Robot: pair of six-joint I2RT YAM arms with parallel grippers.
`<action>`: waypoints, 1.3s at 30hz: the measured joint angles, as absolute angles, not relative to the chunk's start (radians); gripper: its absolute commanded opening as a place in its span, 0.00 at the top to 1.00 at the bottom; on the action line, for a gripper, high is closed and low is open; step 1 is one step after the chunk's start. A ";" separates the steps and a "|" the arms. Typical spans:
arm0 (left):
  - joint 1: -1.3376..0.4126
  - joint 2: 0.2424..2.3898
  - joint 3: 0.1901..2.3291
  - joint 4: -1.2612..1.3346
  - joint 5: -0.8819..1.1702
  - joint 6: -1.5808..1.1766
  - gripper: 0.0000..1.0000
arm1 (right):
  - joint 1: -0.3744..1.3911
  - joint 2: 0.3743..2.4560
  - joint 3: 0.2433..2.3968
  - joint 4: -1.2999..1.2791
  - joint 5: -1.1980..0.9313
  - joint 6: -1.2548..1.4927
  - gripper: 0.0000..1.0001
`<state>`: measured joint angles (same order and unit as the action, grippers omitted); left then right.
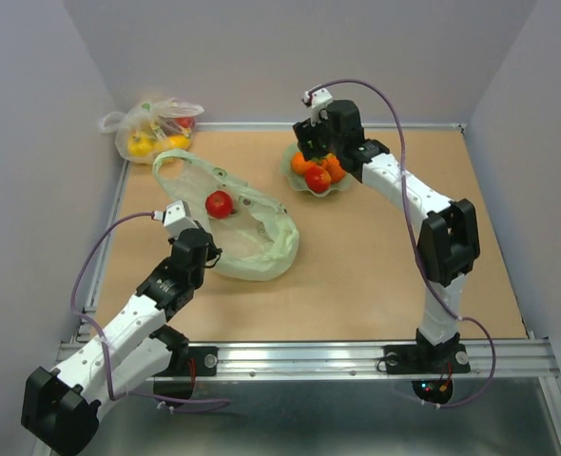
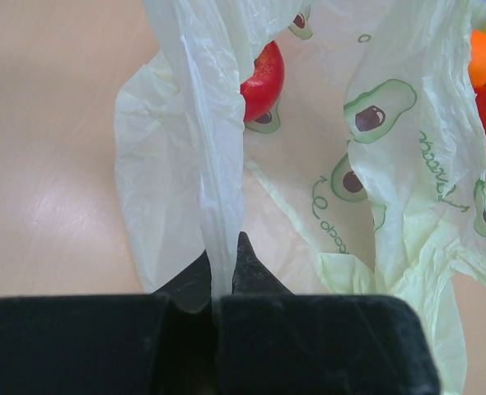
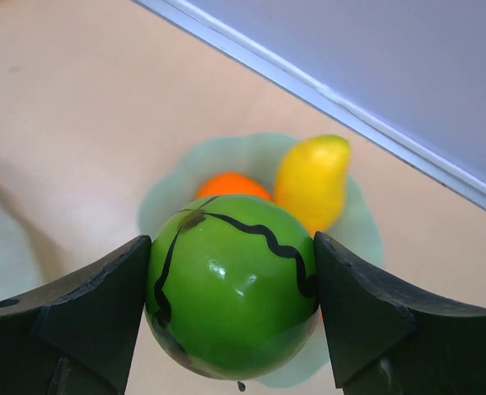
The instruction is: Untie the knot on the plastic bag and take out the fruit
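The pale green plastic bag (image 1: 252,237) lies spread open left of centre, with one red fruit (image 1: 219,203) resting in it. No tied knot shows in any view. My left gripper (image 1: 207,249) is at the bag's near edge, shut on a fold of its film (image 2: 218,206); the red fruit (image 2: 264,78) lies beyond. My right gripper (image 1: 311,152) hangs over the green bowl (image 1: 340,188), shut on a green fruit (image 3: 231,296) with dark wavy lines. Orange and red fruits (image 1: 319,171) sit in the bowl; a yellow one (image 3: 310,181) and an orange one (image 3: 231,185) show below the held fruit.
A clear whitish bag (image 1: 152,128) with yellow and red items lies at the back left corner, just inside the table's rail. Grey walls stand close on three sides. The metal rail (image 1: 357,353) with both arm bases runs along the near edge.
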<state>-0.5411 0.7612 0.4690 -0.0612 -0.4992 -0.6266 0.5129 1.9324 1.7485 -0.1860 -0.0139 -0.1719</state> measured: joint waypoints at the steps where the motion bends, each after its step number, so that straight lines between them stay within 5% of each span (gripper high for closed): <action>1: -0.541 0.760 0.469 -0.062 -0.501 -0.627 1.00 | 0.489 1.954 1.754 -0.181 0.008 -0.170 1.00; 10: -0.541 0.760 0.469 -0.072 -0.504 -0.630 1.00 | 0.389 2.124 1.793 -0.167 0.071 -0.157 0.93; 15: -0.541 0.760 0.469 -0.073 -0.509 -0.631 1.00 | 0.388 2.126 1.795 -0.165 0.046 -0.152 0.66; 23: -0.541 0.761 0.469 -0.073 -0.509 -0.634 1.00 | 0.388 2.126 1.795 -0.165 0.025 -0.154 0.02; 39: -0.541 0.757 0.469 -0.073 -0.508 -0.630 1.00 | 0.403 1.892 1.767 -0.162 -0.117 -0.145 0.00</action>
